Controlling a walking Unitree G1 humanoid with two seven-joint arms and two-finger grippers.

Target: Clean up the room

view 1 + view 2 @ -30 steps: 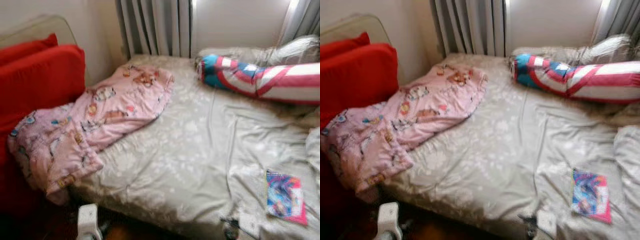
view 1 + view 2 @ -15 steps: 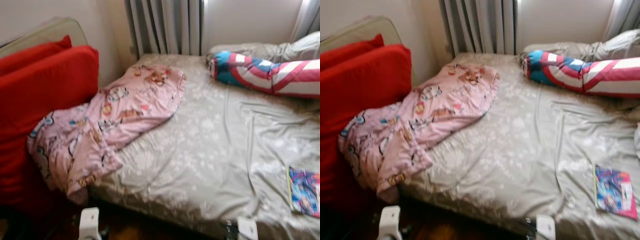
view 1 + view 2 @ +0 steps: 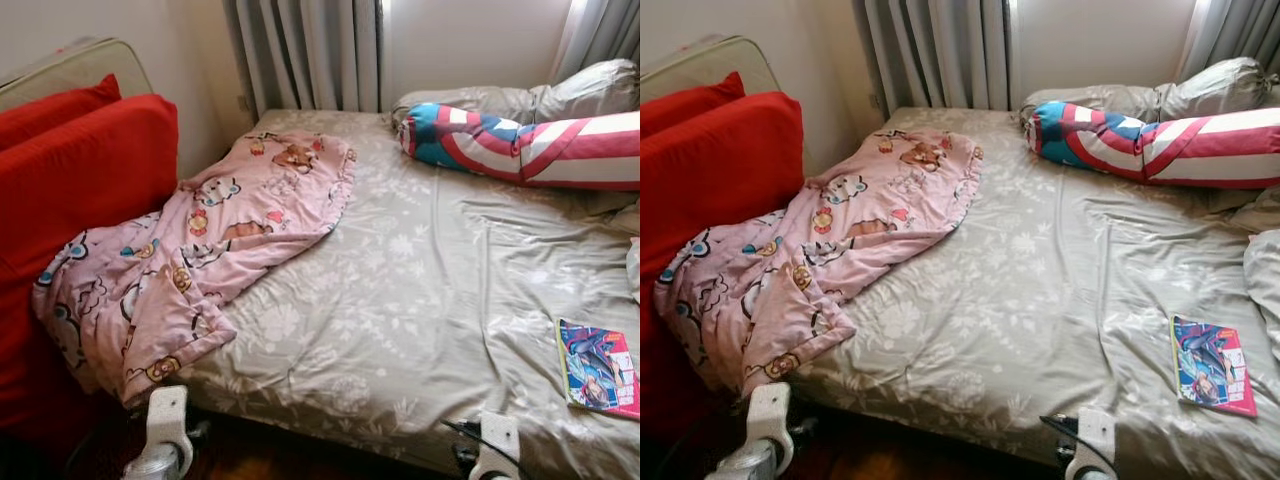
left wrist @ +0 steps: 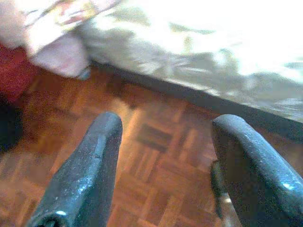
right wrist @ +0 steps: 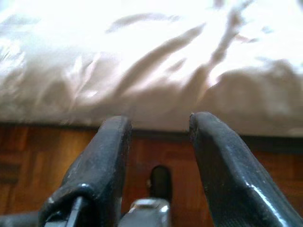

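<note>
A pink cartoon-print blanket lies crumpled over the bed's left side and hangs off its front corner against the red cushions. A colourful book rests flat near the bed's front right edge. A red, white and blue bolster pillow lies across the head of the bed. Low in front of the bed, my left gripper is open over the parquet floor, holding nothing. My right gripper is also open and points at the bed's edge. White wrist housings of the left arm and right arm show at the bottom.
The bed has a grey floral sheet and grey pillows at the far right. Big red cushions stand against its left side. Grey curtains hang behind. Dark parquet floor runs along the bed's front.
The head camera has swung and steadied, so the whole picture has shifted and sharpened. Both wrist housings show a little higher at the bottom edge. Nothing on the bed has moved.
</note>
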